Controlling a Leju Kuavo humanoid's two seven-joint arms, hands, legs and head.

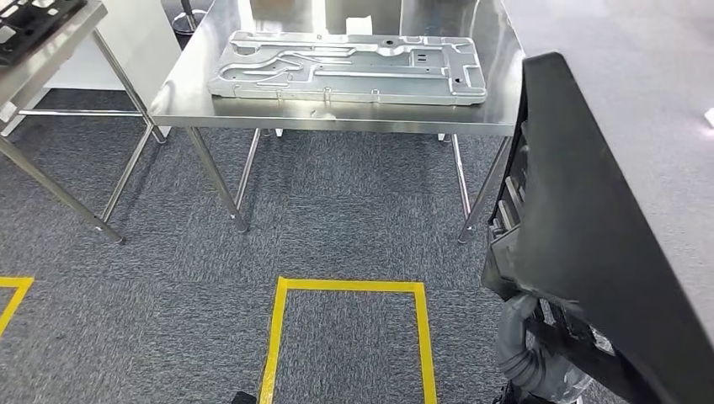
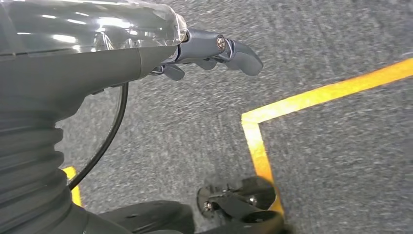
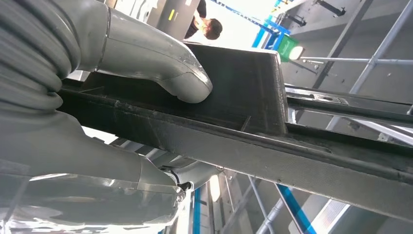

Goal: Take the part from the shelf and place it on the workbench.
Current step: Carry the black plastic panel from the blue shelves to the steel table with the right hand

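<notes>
Nearest to the robot, the right hand (image 1: 526,349) is gripping a large black moulded part (image 1: 589,236), with the grey thumb (image 3: 160,68) pressing flat on one face and the rest of the hand wrapping underneath the ribbed edge. The part is being held on edge, its long axis running from low by the robot's right side up and away toward the workbench, and its lower end is running out of the head view. No writing is readable on it.

The left hand (image 2: 214,51) is hanging over the grey carpet (image 1: 337,210), holding nothing, its dark fingers held open, nearly straight; the blur is making it hard to tell more. Yellow tape (image 1: 349,286) is marking a rectangle on the floor just ahead of the robot.

Further off, the steel workbench (image 1: 337,114) is standing on thin legs, and a long silver stamped metal plate (image 1: 349,67) is lying flat on it, its length running across the bench. To the far left, the corner of another steel table (image 1: 50,50) is carrying a black part (image 1: 34,21), mostly cut off.

In the right wrist view, a person (image 3: 207,27) is standing beyond the part, partly hidden behind it.
</notes>
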